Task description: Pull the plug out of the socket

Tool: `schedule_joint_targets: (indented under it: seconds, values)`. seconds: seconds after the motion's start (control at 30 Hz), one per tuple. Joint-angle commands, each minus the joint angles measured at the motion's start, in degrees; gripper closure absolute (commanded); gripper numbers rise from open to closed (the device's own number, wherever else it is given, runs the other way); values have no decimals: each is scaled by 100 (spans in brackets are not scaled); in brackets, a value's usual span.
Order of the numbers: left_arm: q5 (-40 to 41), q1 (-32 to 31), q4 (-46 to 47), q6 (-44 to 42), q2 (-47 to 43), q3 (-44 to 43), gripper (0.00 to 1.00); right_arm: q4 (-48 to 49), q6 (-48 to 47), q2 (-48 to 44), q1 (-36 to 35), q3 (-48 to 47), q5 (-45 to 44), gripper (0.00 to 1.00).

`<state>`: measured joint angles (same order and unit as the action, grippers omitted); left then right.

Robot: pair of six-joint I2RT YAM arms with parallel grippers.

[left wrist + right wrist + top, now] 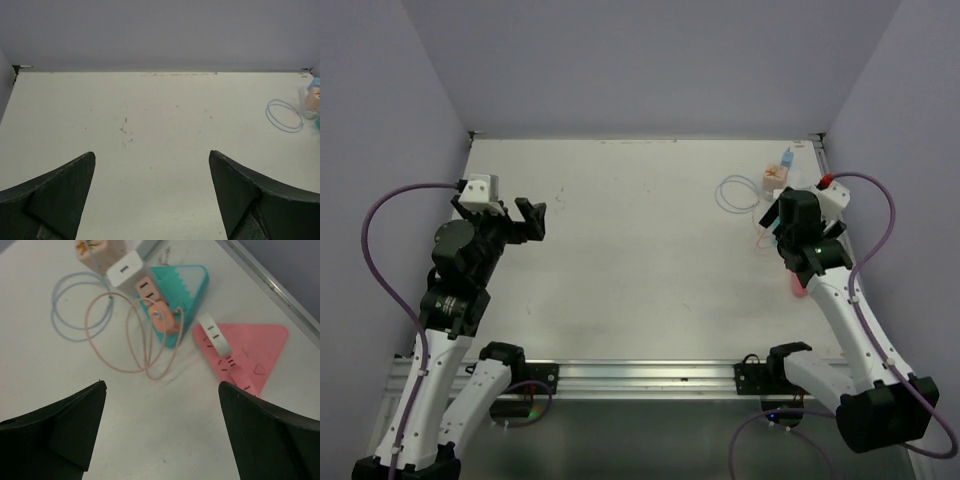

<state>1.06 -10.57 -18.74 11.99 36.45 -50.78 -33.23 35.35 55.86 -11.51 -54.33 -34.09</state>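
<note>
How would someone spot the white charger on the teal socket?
Look right on the table, ahead of the right claw, for the teal triangular socket. The white charger sits at its end nearest the blue cable loop. It is the only white block there; its neighbours are orange.

A robot lab's test cell: a bare white table (640, 280) boxed in by plain lilac walls (650, 60) that rise beyond the left pincer (152, 154) and to either side. Behind the pincers, a metal rail (640, 377) carries the bolted arm bases, and purple cables (363, 238) loop off the arms. Just ahead of the right pincer (161, 390) lie the props, among them a teal socket (187, 282) and a pink socket (257, 347)
</note>
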Motion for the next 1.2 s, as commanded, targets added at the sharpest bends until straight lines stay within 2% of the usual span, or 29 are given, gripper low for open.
schedule_joint_targets:
  seconds: [0.0,0.17,0.27,0.4,0.53,0.63,0.83,1.17]
  values:
    - [131,-15,450,76,3,401,0,-175,727,241,297,273,-942,1]
    - [166,-15,845,190,73,938,0,45,912,759,1087,511,-600,1]
    - [210,-15,777,181,248,1088,0,193,956,962,1518,484,-372,1]
    - [596,-15,565,155,433,1027,1,860,711,1032,1792,668,-125,3]
    - [729,-15,547,155,363,1088,0,1099,455,1331,2029,616,261,6]
    - [782,-15,547,155,337,1115,0,1170,227,1638,2109,511,631,8]
    - [843,-15,538,146,284,1141,0,1135,77,2034,2135,484,1035,19]
    - [861,-15,538,146,275,1159,1,1030,-29,2263,2135,458,817,28]
